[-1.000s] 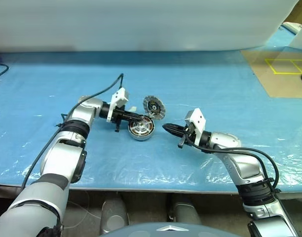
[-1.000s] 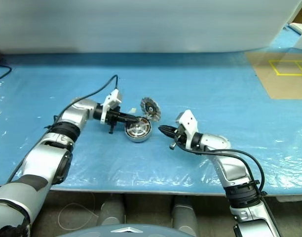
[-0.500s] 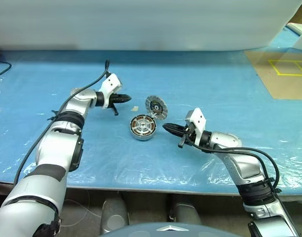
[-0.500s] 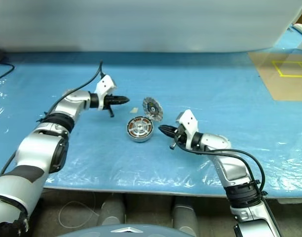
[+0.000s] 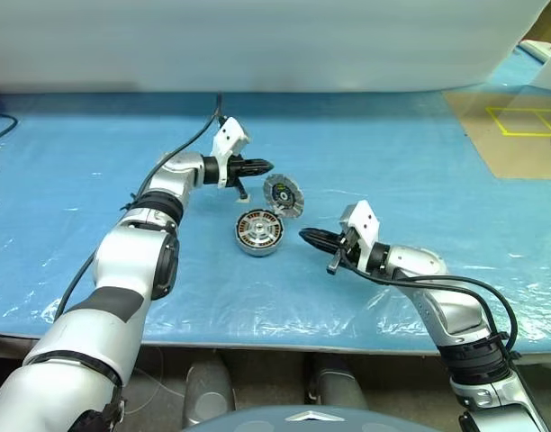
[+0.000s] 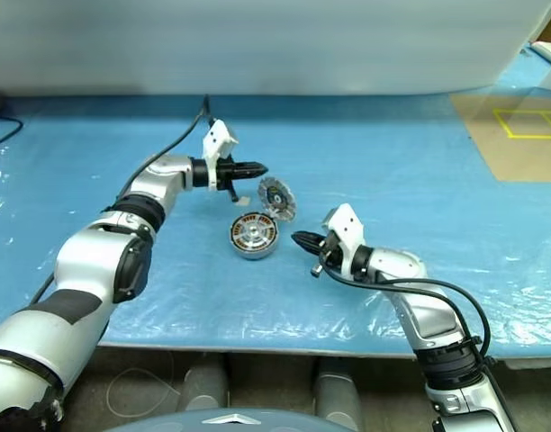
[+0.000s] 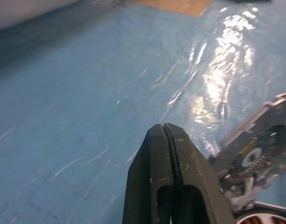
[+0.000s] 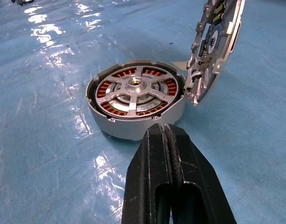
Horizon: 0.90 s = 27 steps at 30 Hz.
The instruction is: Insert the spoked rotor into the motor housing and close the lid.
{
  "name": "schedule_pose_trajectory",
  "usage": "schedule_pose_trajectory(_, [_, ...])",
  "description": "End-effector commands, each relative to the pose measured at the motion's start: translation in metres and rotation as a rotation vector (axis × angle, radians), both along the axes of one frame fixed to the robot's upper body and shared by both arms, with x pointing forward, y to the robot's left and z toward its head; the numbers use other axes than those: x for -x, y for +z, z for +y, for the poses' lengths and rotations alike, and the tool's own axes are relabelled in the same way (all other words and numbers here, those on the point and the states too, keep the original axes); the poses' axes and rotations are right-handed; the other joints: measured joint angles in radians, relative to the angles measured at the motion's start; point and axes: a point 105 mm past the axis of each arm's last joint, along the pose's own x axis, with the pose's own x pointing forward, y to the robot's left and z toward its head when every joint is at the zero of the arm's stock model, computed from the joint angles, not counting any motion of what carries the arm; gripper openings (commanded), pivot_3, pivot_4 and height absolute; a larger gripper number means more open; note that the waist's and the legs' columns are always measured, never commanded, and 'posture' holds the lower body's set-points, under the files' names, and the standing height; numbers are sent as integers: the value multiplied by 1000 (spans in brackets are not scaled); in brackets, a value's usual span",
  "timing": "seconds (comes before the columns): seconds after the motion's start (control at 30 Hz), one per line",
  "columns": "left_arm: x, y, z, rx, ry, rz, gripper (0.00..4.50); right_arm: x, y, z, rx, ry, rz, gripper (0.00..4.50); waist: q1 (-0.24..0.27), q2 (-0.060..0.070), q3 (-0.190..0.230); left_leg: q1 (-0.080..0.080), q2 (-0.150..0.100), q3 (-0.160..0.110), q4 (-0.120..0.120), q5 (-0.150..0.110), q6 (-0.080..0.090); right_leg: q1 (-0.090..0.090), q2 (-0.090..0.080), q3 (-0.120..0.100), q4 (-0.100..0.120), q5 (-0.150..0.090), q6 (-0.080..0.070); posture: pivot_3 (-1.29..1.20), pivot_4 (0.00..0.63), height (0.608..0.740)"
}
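Right gripper (image 5: 304, 236) sits nearest the worktop's front edge, fingers pressed together, nothing in them, tip aimed at the motor housing (image 5: 258, 231). Small gap between tip and housing wall, no contact.

Housing lies flat on the blue sheet (image 5: 392, 162) around mid-worktop, a bit closer to the front edge than the back. Spoked rotor (image 8: 133, 89) is seated inside it: silver spokes and hub over the copper windings, flush within the rim.

Lid (image 5: 282, 194) stands tilted on edge just behind the housing on its right, lower edge touching or almost touching the housing rim; can't tell which. Patterned face with the dark centre shows in the head views. Not closed over the housing.

Left gripper (image 5: 268, 166) is further back, raised above the sheet, fingers pressed together and empty, pointing right. It's beyond the lid's top edge, apart from it.

Back right corner: a brown board (image 5: 519, 135) with yellow tape lines.
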Motion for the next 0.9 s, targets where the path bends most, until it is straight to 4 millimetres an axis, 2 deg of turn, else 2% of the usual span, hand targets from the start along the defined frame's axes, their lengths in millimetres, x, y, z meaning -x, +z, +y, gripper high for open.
schedule_pose_trajectory(0.03, [4, 21, -1, 37, -72, 5, 25, 3, 14, 1, -25, 7, -50, 0, 0, 0, 0, 0, 0, 0, 0, 0, 0, 0, 0, 0, 0, 0, 0, 0, 150, 740])
schedule_pose_trajectory(0.17, [11, 18, 3, -20, -139, 34, 25, 2, 13, 3, -26, 7, -50, 0, -2, 0, 0, 0, 0, 0, 0, 0, 0, 0, 0, 0, 0, 0, 0, 0, 150, 740])
schedule_pose_trajectory(0.37, [26, -7, 18, -252, -255, 75, 25, -1, 15, 3, -25, 7, -56, 0, 0, 0, 0, 1, 0, 0, -1, 0, 0, 0, 0, 0, 0, 0, 0, 0, 150, 740])
schedule_pose_trajectory(0.57, [33, -20, 32, -381, -312, 70, 25, -3, 14, 2, -20, 5, -59, 0, 1, 0, 0, 0, -1, 0, 0, 0, 0, 0, -1, 0, 0, 0, 0, 0, 150, 740])
schedule_pose_trajectory(0.8, [35, -30, 35, -477, -359, -35, 25, -4, 14, 3, -21, 9, -62, 0, 0, 0, 0, 0, 0, 0, -1, 0, 0, 0, -1, 0, 0, 0, 0, 0, 150, 740])
schedule_pose_trajectory(0.9, [33, -23, 25, -428, -356, -122, 25, -4, 14, 3, -19, 11, -60, 0, 1, 0, 0, 0, 0, 0, 0, 0, 0, 0, -1, 0, 0, 0, 0, 0, 150, 740])
